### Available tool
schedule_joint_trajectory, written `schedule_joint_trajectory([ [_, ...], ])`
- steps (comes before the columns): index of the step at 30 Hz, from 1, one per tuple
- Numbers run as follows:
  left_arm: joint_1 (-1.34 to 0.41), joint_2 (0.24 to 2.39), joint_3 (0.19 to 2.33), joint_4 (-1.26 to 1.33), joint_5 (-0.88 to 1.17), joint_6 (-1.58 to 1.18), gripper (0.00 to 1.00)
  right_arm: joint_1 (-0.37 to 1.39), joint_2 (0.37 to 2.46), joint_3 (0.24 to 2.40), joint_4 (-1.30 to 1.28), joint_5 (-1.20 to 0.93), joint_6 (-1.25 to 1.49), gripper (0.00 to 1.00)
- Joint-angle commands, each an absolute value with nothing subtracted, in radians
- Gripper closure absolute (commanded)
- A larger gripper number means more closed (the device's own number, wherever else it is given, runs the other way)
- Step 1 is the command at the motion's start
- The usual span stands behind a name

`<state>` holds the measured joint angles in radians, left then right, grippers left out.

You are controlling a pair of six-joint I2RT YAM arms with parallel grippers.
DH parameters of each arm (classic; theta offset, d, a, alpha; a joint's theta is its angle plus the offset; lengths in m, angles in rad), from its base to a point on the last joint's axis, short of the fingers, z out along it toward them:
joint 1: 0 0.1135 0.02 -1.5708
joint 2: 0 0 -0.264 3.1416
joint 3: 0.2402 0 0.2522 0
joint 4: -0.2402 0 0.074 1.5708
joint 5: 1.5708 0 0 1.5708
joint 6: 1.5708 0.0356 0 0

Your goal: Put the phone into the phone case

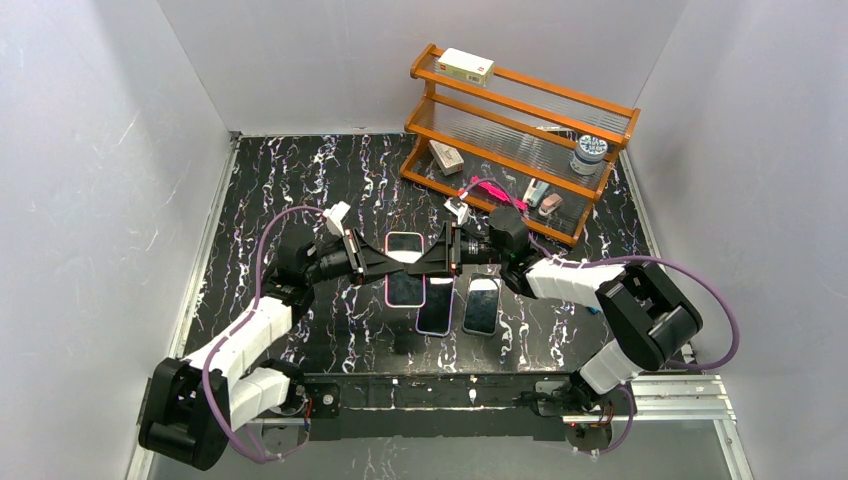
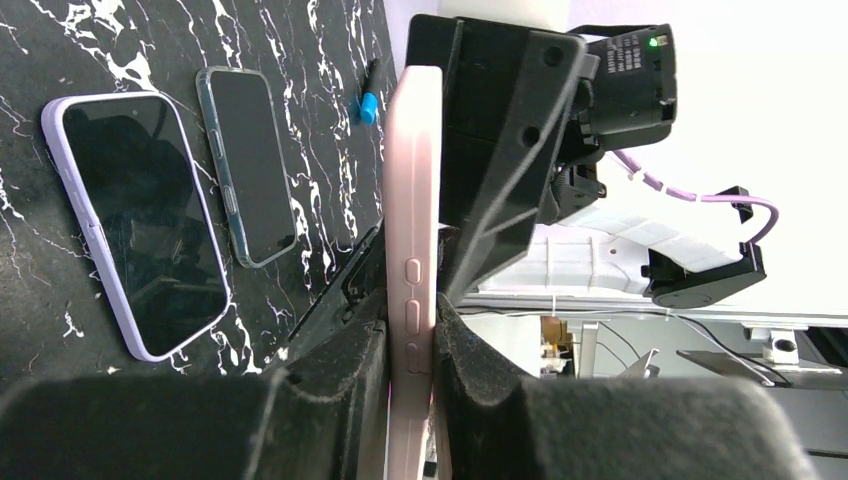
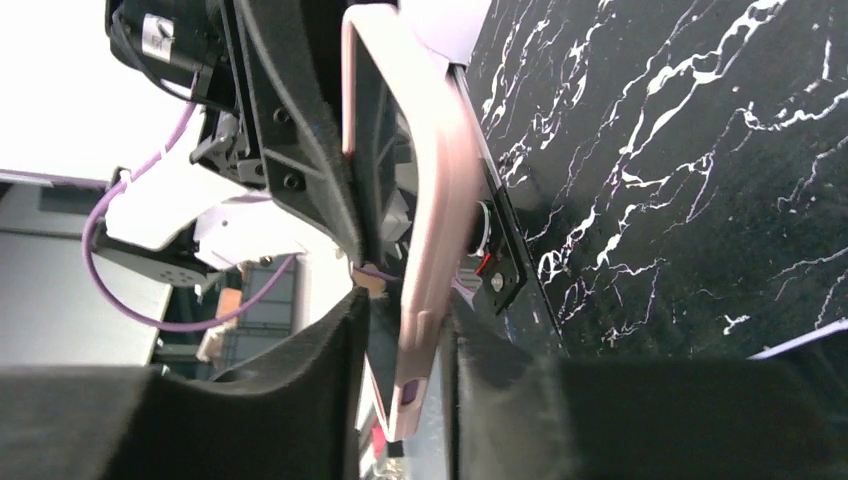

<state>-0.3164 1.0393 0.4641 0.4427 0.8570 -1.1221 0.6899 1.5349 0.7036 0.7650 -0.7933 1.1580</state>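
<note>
Above centre of table (image 1: 280, 190), grips pink phone case (image 2: 412, 180) edgewise in left gripper (image 2: 410, 350), jaws pinched tight. Straddles same case with right gripper (image 3: 405, 330) (hold uncertain). Appears wrapped around phone (image 1: 405, 288); probably needs a seating check and set-down.

Pink case (image 2: 412, 200) was level, face up, near the table's (image 1: 300, 180) middle, long axis pointing away from the arms. Buttons showed along its edge. Dark-screened phone (image 1: 406, 288) lay inside it; couldn't tell if fully seated.
</note>
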Motion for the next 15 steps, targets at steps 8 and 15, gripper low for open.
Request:
schedule_joint_trajectory([
  [8,-0.314,1.047,0.489,0.426,0.845,-1.114,0.72,0.69,1.547,0.675,0.927,-0.758,1.26,0.99],
  [15,-0.314,0.97,0.447,0.343,0.824,-1.109,0.51,0.685,1.531,0.631,0.979,-0.648,1.314,0.99],
])
